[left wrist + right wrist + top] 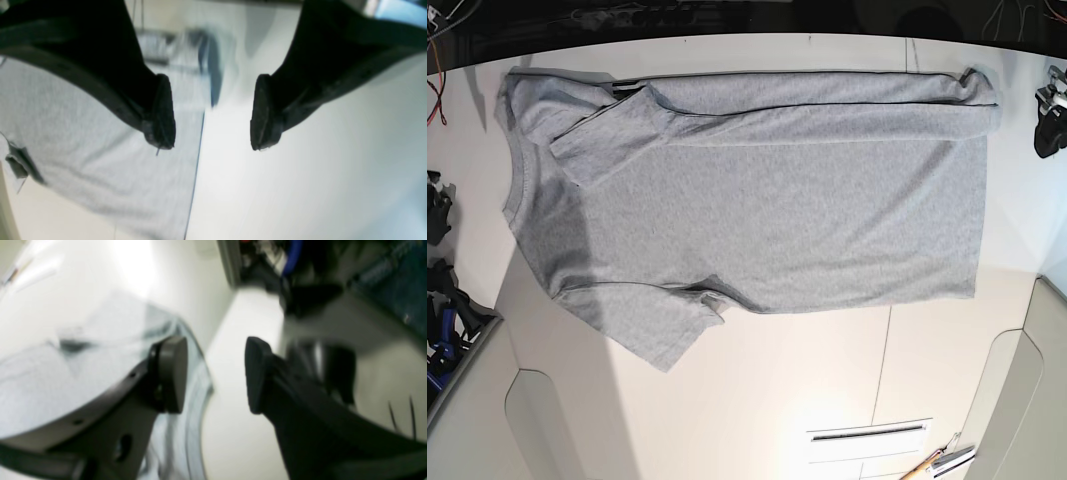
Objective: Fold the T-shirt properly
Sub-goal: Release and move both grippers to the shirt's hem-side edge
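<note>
The T-shirt [757, 210] lies flat on the white table [807, 390], plain grey side up, neck to the left and hem to the right. Its far long edge is folded inward as a strip [807, 95], and one sleeve [652, 335] points toward the front. My left gripper [212, 115] is open over the shirt's straight edge [196, 156], one finger above the cloth [83, 133] and the other above bare table. My right gripper [215, 373] is open beside the ribbed collar [195, 396], with nothing between the fingers. In the base view the left gripper [1049, 118] shows only at the right edge.
Black arm parts and cables [439, 300] crowd the left edge of the base view. A white slotted plate [867, 433] and a couple of hand tools [939, 462] lie near the front. Dark clutter and blue denim [397, 290] sit beyond the table in the right wrist view.
</note>
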{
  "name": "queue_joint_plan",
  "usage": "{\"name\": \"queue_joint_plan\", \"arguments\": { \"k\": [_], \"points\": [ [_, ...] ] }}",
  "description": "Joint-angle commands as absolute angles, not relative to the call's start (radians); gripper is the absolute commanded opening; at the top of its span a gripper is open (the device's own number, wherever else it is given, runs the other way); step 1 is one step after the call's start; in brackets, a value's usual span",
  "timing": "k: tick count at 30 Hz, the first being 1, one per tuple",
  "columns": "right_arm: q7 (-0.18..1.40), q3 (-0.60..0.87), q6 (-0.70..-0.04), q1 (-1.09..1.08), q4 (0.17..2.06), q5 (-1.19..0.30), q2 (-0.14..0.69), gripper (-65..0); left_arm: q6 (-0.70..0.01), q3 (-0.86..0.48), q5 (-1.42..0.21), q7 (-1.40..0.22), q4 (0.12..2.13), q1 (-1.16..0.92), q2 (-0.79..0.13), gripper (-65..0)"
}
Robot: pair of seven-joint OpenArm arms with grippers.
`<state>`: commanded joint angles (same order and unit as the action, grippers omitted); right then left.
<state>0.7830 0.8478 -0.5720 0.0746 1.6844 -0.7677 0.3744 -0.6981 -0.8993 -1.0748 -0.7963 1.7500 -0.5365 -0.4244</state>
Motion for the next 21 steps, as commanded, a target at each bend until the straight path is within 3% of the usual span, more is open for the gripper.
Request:
{"name": "queue_joint_plan", "arguments": {
  "k": [4,7,11,18,21],
  "points": [
    [0.717,0.680,-0.566,-0.043,1.586,-0.648,0.375,-37.4,-0.698,-0.828,-0.978,-0.751,1.749,-0.475,-0.477,-25.6],
    [0.629,0.565,-0.554,-0.150,1.402,-0.577,0.387,-37.2,-0.698,-0.736,-0.849,-0.671,1.744,-0.426,-0.503,-24.6],
    [0.567,0.505,-0.554,-0.312,1.140,-0.530,0.387,-31.7,-0.641,-0.635,-0.759,-0.624,1.685,-0.322,-0.532,-22.7],
    [0.525,0.495,-0.558,-0.491,0.850,-0.491,0.388,-31.8,-0.629,-0.448,-0.678,-0.583,1.339,-0.026,-0.572,-22.7],
    [0.481,0.474,-0.558,-0.509,0.784,-0.459,0.387,-31.7,-0.583,-0.356,-0.623,-0.579,1.148,0.117,-0.571,-22.7]
  ]
}}
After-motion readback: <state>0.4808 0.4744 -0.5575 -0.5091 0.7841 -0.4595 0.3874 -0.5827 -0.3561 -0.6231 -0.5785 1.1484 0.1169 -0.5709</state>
